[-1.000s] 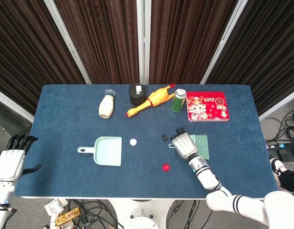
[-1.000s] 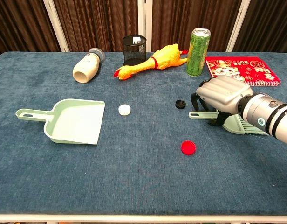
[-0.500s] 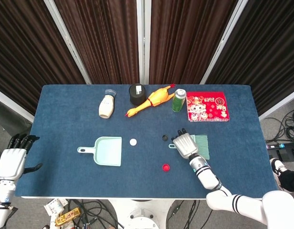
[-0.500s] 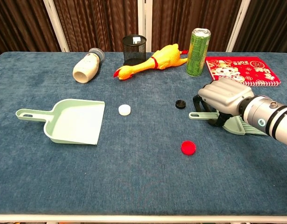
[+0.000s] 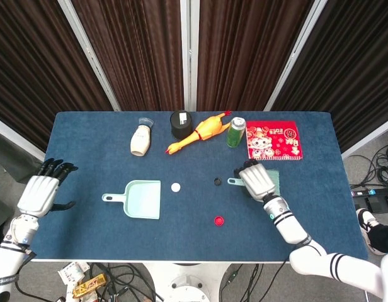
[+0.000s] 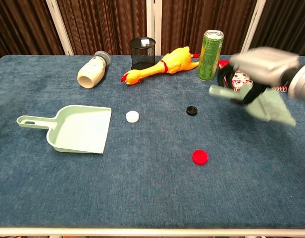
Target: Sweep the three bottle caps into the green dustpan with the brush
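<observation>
My right hand (image 6: 261,64) grips the pale green brush (image 6: 269,106) and holds it in the air above the table's right side; in the head view the same hand (image 5: 257,180) covers most of the brush (image 5: 273,179). Three caps lie on the blue cloth: a white cap (image 6: 132,116) just right of the green dustpan (image 6: 78,130), a black cap (image 6: 192,110) in the middle, and a red cap (image 6: 200,156) nearer the front. My left hand (image 5: 41,192) hovers open over the table's left edge, left of the dustpan (image 5: 142,199).
Along the back stand a lying white bottle (image 6: 91,71), a black mesh cup (image 6: 143,52), a rubber chicken (image 6: 160,66), a green can (image 6: 211,48) and a red notebook (image 5: 273,143).
My right hand closed on the brush and lifted it off the table, up and toward the back. My left hand moved in over the table's left edge.
</observation>
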Robot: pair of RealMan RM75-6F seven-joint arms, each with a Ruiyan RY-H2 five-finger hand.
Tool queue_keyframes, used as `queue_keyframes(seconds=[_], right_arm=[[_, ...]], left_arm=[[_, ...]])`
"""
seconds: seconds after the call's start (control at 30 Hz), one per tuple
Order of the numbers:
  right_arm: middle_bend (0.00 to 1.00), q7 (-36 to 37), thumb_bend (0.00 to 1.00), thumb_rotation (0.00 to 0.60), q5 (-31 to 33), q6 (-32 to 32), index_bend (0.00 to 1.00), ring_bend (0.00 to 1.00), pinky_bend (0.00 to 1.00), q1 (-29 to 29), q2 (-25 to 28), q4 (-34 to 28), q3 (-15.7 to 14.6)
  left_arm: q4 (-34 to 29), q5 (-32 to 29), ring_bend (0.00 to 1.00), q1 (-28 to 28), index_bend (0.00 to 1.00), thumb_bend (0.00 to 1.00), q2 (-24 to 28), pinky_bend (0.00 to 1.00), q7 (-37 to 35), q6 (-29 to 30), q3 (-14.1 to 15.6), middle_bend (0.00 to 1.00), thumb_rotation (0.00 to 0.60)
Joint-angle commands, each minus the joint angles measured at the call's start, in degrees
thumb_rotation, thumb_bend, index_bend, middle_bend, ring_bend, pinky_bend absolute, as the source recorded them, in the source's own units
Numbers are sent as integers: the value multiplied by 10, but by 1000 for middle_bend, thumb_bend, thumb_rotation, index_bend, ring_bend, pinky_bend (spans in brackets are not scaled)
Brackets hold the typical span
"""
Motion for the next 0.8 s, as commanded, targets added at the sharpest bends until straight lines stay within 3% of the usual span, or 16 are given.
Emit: queue_keyframes(seconds=[0.03, 0.33, 0.6, 0.8], right_arm=[[642, 58, 424, 600, -6, 10, 634, 286, 237, -1, 64, -50, 34], [643, 106, 424, 600, -3, 12, 634, 285, 237, -5, 135, -88, 49], [642, 118, 423, 600, -1, 2, 634, 285, 237, -1, 137, -79, 34], [642, 128, 423, 600, -2, 1, 634, 285, 237, 2, 133, -71, 27]], left_arm=[[-12, -30, 102, -48, 246, 0, -7, 95, -1, -72, -12, 187, 600], [4, -108, 197, -97, 339, 0, -75, 165, 86, -152, -4, 300, 600], [-6, -169, 236, -104, 360, 66, -119, 210, 151, -148, 4, 336, 600], [27, -203, 251, -111, 416, 127, -168, 230, 192, -125, 1, 371, 600]])
